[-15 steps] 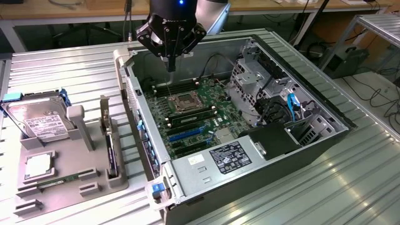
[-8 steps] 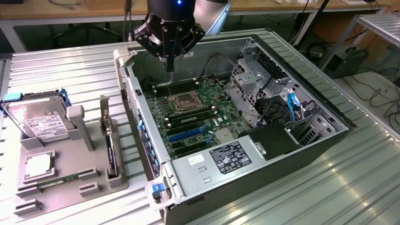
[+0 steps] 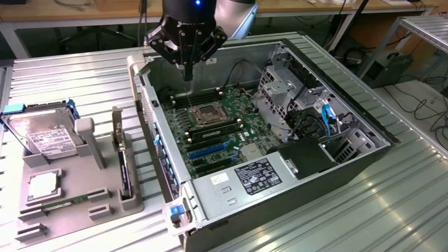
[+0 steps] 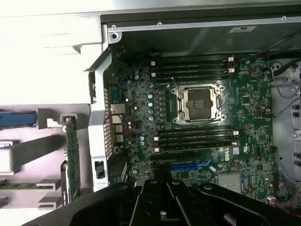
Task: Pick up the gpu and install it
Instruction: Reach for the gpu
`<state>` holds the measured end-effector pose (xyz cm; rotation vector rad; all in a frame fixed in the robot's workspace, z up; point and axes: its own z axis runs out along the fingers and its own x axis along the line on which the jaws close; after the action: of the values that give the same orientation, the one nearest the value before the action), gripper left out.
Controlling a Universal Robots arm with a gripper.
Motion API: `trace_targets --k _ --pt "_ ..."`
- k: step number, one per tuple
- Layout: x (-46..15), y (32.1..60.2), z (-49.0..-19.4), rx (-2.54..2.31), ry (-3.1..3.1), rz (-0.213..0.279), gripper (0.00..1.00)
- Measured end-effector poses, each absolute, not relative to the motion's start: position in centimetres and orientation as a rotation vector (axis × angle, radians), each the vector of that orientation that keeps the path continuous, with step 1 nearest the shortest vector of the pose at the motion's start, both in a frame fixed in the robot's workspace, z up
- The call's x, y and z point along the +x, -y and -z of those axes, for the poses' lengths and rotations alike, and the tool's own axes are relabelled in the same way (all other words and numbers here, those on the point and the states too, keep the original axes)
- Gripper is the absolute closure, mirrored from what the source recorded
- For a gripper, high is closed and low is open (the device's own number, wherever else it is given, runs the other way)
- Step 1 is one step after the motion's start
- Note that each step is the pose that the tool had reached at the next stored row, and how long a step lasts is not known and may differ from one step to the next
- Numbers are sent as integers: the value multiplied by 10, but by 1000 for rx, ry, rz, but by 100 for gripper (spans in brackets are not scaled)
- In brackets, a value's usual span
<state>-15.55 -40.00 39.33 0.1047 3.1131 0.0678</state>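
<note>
Exterior view: gripper [image 3: 188,72] sits upper centre of the frame, over the back edge of the open PC case [image 3: 364,157], tips above the motherboard [image 3: 224,131] near the CPU socket [image 3: 209,114]. Jaws pressed together into one narrow point, nothing between them, not touching the board as far as I can tell. The gpu [image 3: 123,157] is well apart from it, on the exterior view's left. It stands on edge in a slot of the grey fixture tray [image 3: 73,191], beside the hard drive [image 3: 42,134].

Wrist view adds board detail: empty socket [image 4: 198,104], memory slots either side, blue slot [image 4: 188,165]. It catches the gpu [image 4: 70,155] edge-on outside the case wall. Gripper [image 4: 160,181] links converge there, consistent with closed jaws.
</note>
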Motion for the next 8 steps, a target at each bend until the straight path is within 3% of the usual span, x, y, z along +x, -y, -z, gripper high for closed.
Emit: trace_targets --k 8 --pt "-159 400 -393 105 -3113 -68 89"
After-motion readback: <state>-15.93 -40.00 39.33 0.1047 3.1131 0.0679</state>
